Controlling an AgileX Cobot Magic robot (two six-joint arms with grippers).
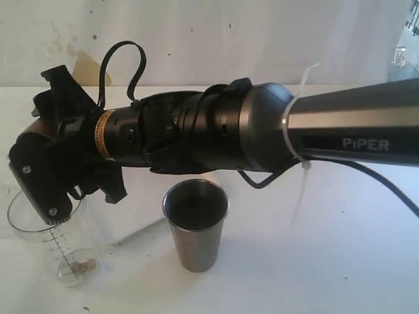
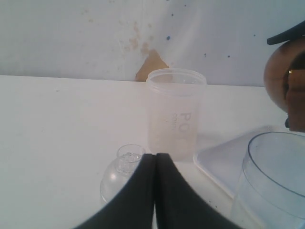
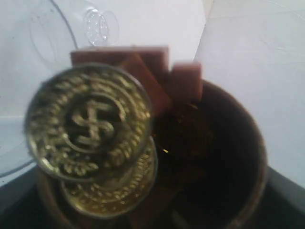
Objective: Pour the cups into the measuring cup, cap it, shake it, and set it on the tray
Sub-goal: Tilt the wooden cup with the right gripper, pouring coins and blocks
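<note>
Right jaws: spread wide, gripping the tilted wooden cup [image 1: 34,133] above the measuring cup [image 1: 62,245] on the desk [image 1: 314,261].
Right wrist only: gold coins [image 3: 88,121] at the cup's mouth.
Left jaws: pressed shut, empty, facing frosted cup [image 2: 175,112] and tray [image 2: 224,160].

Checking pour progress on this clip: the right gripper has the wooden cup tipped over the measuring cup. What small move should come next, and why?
Probably tip the wooden cup a little further. The right gripper holds it tilted above the measuring cup, yet gold coins and wooden blocks sit at its mouth; only a few pieces lie in the measuring cup's bottom.
</note>
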